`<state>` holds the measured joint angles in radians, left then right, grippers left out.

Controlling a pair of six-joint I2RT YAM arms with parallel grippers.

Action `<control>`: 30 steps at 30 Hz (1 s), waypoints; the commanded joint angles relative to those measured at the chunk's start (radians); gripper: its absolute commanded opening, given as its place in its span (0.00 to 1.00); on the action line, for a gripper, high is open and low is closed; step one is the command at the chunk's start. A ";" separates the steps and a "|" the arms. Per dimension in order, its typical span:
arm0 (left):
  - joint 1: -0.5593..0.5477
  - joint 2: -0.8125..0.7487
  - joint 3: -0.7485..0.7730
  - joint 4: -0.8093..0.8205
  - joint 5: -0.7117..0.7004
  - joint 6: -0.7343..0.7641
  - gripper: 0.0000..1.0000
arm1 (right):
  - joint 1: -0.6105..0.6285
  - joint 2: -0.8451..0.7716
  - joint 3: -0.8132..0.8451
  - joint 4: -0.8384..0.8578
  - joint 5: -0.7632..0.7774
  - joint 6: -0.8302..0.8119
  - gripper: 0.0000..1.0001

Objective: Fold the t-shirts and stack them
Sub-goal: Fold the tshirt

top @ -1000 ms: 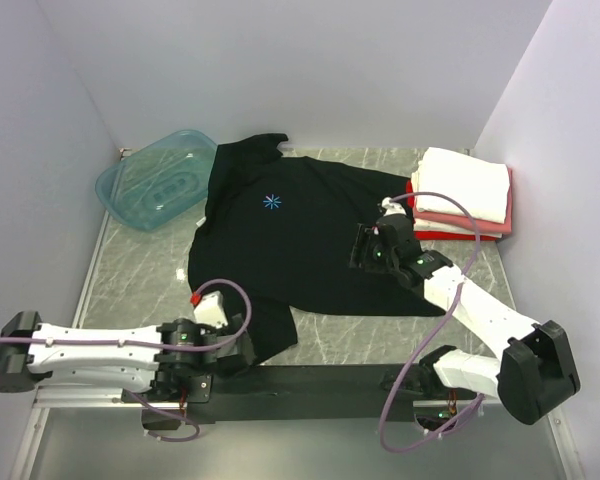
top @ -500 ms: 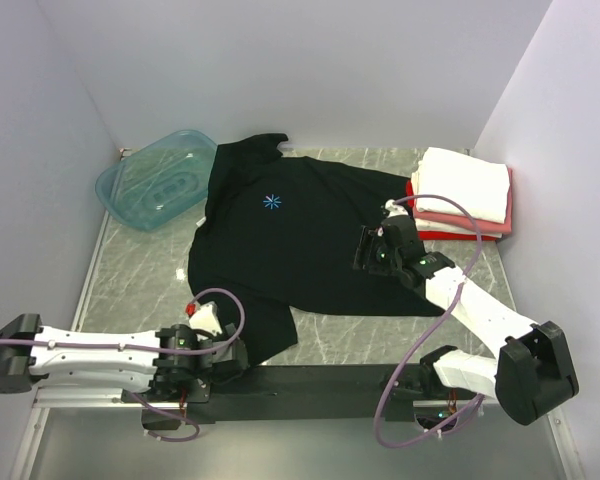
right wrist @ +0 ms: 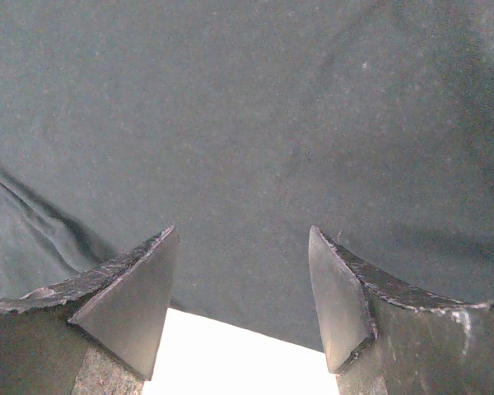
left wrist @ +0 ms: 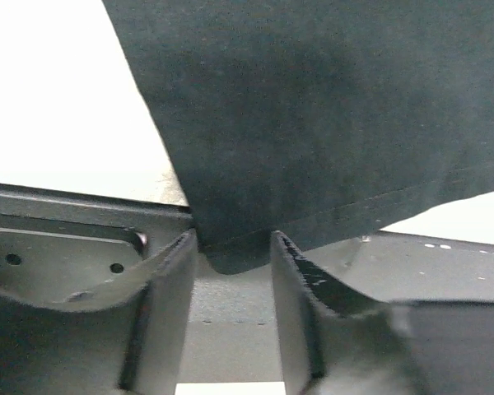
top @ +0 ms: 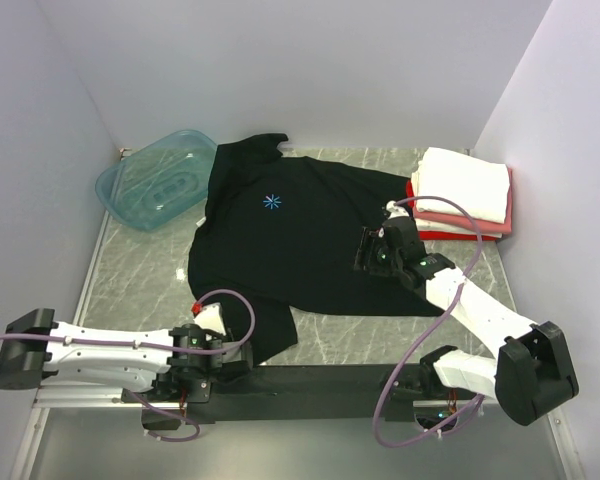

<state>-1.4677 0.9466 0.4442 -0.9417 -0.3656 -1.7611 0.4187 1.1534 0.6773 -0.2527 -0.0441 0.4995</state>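
**Jaws half-set on the hem: a thin bite could slip**

Jaws of the left gripper (left wrist: 235, 243) stand part-way apart, and the near corner of the black t-shirt (top: 300, 230) dips between their tips; the cloth spans the mouth from finger to finger, but nothing is pinched yet. The right gripper (right wrist: 240, 234) is spread wide over the shirt's right half and holds nothing.

The shirt lies flat across the middle of the table (top: 140, 280), its blue starburst (top: 271, 203) facing up. Its near-left corner hangs over the dark base bar (top: 320, 378) at the table's edge.

The chief risk, as I judge it, is a shallow bite. Only the very corner sits in the left mouth, and a lift could pull the hem free or carry up too little cloth to fold cleanly. The tips are also close to the bar and may scrape it. If the right side pinches mid-cloth instead of at an edge, the fabric will bunch.

Around it, the teal tub (top: 155, 180) sits against the shirt's far-left edge and could be dragged. The folded white t-shirt (top: 467, 183), pink t-shirt (top: 460, 218) and red t-shirt (top: 435, 233) are stacked just beside the right edge, where a sweeping fold could disturb them.
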 commanded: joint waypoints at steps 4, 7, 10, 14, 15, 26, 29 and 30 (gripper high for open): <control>-0.008 0.064 -0.038 0.084 0.082 0.009 0.25 | -0.009 -0.041 -0.021 0.033 0.000 -0.015 0.71; -0.006 0.057 -0.039 0.089 0.074 0.008 0.13 | -0.009 -0.047 -0.027 0.033 -0.002 -0.015 0.71; -0.008 0.046 -0.041 0.087 0.059 0.000 0.00 | -0.011 -0.047 -0.025 0.035 -0.003 -0.015 0.71; -0.006 0.034 -0.039 0.122 0.042 0.008 0.00 | -0.011 -0.046 -0.030 0.033 -0.002 -0.016 0.71; -0.006 0.034 -0.038 0.130 0.030 0.012 0.00 | -0.009 -0.044 -0.028 0.035 -0.002 -0.016 0.71; 0.263 0.027 0.060 0.354 -0.046 0.323 0.00 | -0.012 -0.046 -0.035 0.029 -0.008 -0.016 0.70; 0.352 0.035 0.157 0.366 -0.079 0.455 0.00 | -0.011 -0.060 -0.035 0.001 0.013 -0.018 0.70; 0.365 0.037 0.189 0.356 -0.096 0.504 0.00 | -0.012 -0.069 -0.032 -0.006 0.030 -0.016 0.70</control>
<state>-1.1545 0.9871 0.5182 -0.7387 -0.3649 -1.4406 0.4141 1.1248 0.6449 -0.2508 -0.0441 0.4992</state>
